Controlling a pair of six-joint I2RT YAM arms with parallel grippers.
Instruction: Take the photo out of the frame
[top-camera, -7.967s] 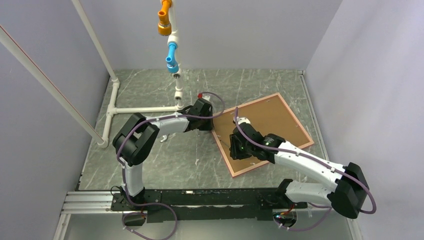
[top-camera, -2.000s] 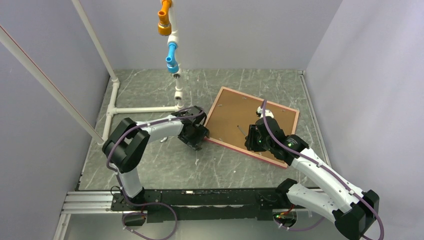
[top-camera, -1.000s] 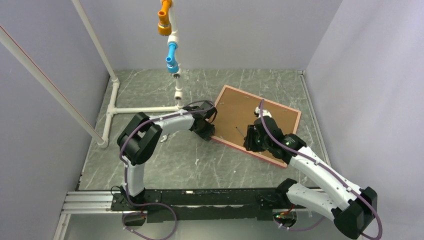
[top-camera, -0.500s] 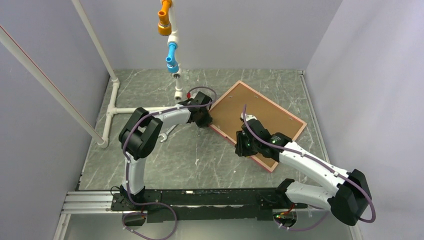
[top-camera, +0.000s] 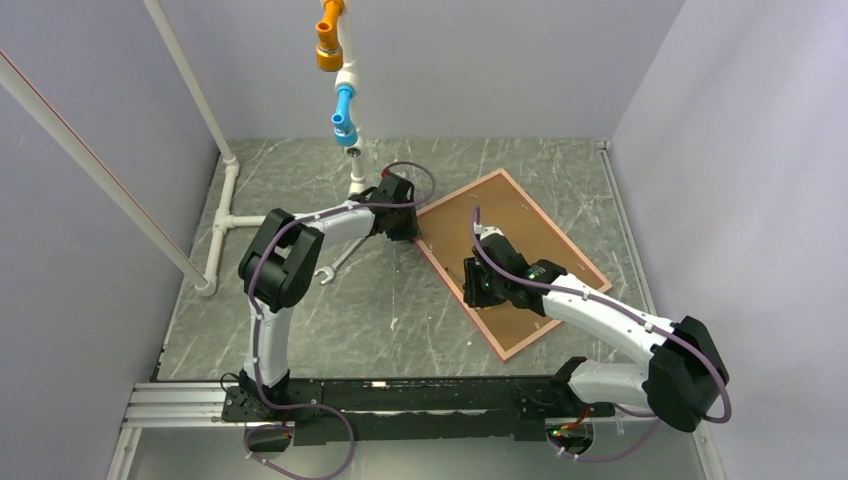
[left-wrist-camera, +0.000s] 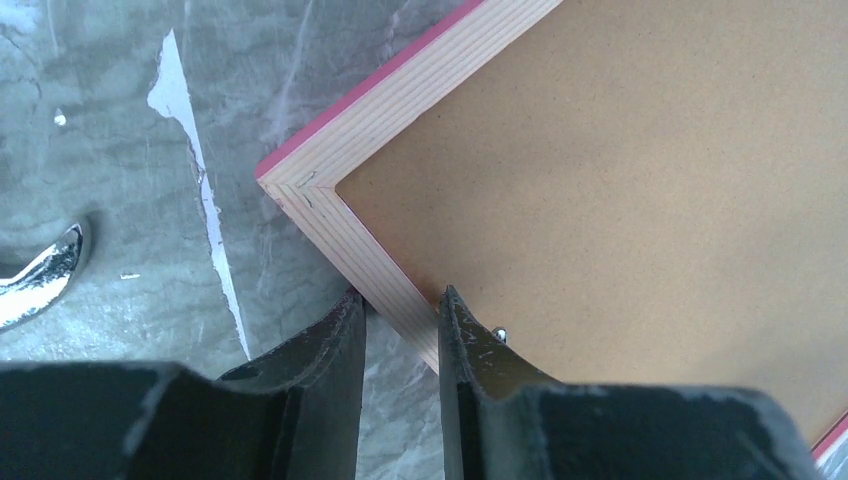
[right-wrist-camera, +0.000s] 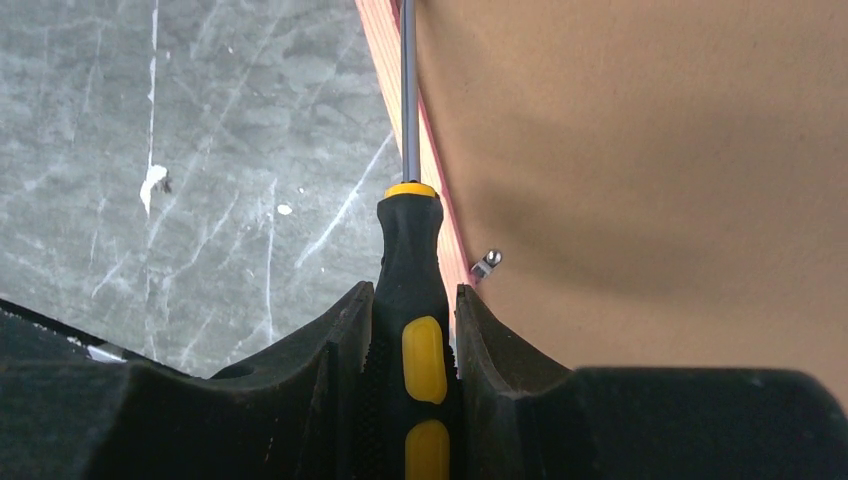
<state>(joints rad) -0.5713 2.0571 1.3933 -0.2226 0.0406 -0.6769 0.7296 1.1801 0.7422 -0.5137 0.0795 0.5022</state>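
The frame (top-camera: 505, 255) lies face down on the table, brown board back up, with a thin pink-red border. The photo is hidden under the board. My left gripper (top-camera: 408, 228) is shut on the frame's left rail near its corner (left-wrist-camera: 300, 185); one finger (left-wrist-camera: 325, 345) is outside the rail, the other on the board. A small metal tab (left-wrist-camera: 498, 334) shows beside it. My right gripper (top-camera: 478, 285) is shut on a black and yellow screwdriver (right-wrist-camera: 412, 300); its shaft (right-wrist-camera: 408, 90) runs along the frame's left rail. A metal tab (right-wrist-camera: 487, 262) sits just right of the handle.
A white pipe structure (top-camera: 290, 217) with blue (top-camera: 343, 115) and orange (top-camera: 328, 42) fittings stands at the back left. A metal wrench (top-camera: 335, 265) lies on the table by the left arm and shows in the left wrist view (left-wrist-camera: 40, 285). Grey walls close the sides.
The frame has turned clockwise on the table over the last second. My left gripper moved toward the back with the frame's corner. My right gripper moved left to the frame's left rail.
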